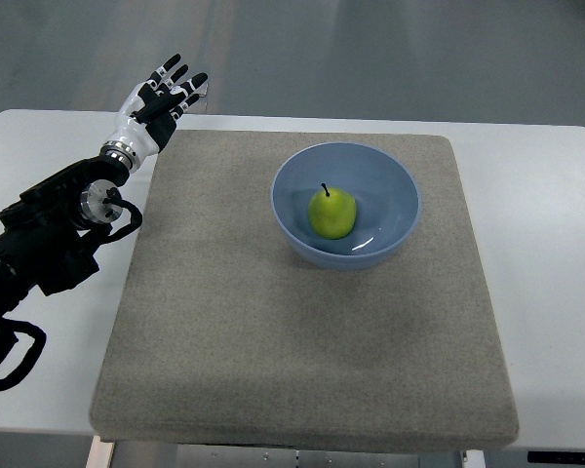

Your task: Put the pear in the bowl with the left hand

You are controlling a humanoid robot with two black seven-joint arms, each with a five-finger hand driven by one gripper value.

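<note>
We see 1 green pear (pixel 331 214) standing upright in 1 blue bowl (pixel 395 190), stem up, long axis approx vertical. Bowl sits on grey mat (pixel 273 341) atop white table (pixel 556 292). Left hand (pixel 161 102) w/ fingers spread, empty, at mat's far-left corner.

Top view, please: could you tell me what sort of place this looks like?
Probably a robot test bench: a white table with a grey mat, one blue bowl holding a pear, bare grey floor beyond.

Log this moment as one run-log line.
pear: in bowl | left hand: open, empty, at mat's far-left corner | right hand: not in view
</note>
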